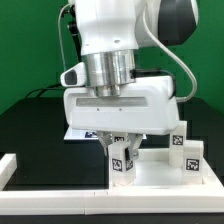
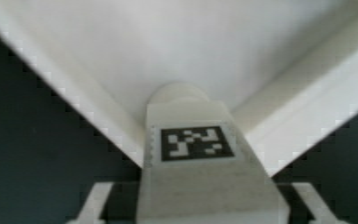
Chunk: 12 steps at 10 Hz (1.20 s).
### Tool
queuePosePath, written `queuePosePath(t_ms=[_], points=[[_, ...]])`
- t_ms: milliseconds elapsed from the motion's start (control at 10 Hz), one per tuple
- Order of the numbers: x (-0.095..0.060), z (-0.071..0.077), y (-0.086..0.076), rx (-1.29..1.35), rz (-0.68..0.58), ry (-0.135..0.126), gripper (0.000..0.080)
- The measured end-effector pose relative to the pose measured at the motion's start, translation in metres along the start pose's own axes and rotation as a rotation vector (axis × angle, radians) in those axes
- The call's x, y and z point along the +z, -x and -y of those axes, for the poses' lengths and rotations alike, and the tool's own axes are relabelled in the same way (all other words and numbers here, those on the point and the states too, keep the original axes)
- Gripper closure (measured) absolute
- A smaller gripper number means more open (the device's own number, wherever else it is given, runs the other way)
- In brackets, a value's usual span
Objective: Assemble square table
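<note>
Bright even light, low-resolution frames, glare flattening white surfaces, soft shadows, wrist view blurred up close

You cannot see the gripper (image 1: 120,141) whole in the exterior view: its wide white body covers the finger roots and part of the tagged white sheet behind it. The square top's far edge shows to the right of the fingers, and its near edge is cut by the rail along the front edge of the surface (image 1: 40,125). The leg (image 1: 122,158) between the fingers shows nearly whole, and its tag is too small to read. Two more legs stand near the surface's edge at the exterior view's right. In the wrist view the leg (image 2: 197,150) is blurred, its upper end is cut by the picture's edge, and the fingers (image 2: 114,205) show only as slivers.
</note>
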<state>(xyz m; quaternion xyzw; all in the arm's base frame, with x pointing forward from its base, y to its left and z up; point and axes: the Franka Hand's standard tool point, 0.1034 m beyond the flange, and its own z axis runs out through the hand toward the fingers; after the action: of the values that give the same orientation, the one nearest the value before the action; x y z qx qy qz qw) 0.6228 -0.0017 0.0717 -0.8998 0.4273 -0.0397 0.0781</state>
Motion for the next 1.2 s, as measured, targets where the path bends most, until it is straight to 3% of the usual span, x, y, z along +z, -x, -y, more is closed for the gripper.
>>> queuePosePath(t_ms=[100, 200, 400, 500, 900, 1100, 1200], points=[[-0.001, -0.003, -0.001, 0.258, 0.037, 0.005, 0.0510], [-0.002, 0.000, 0.000, 0.466, 0.061, -0.008, 0.0510], [-0.001, 0.002, 0.002, 0.707, 0.098, -0.028, 0.0509], [-0.001, 0.004, 0.004, 0.804, 0.101, -0.024, 0.0509], [0.000, 0.004, 0.005, 0.846, 0.099, -0.020, 0.0509], [0.000, 0.005, 0.004, 0.580, 0.077, -0.011, 0.0229], [0.000, 0.009, 0.006, 0.372, 0.065, -0.005, 0.0229]])
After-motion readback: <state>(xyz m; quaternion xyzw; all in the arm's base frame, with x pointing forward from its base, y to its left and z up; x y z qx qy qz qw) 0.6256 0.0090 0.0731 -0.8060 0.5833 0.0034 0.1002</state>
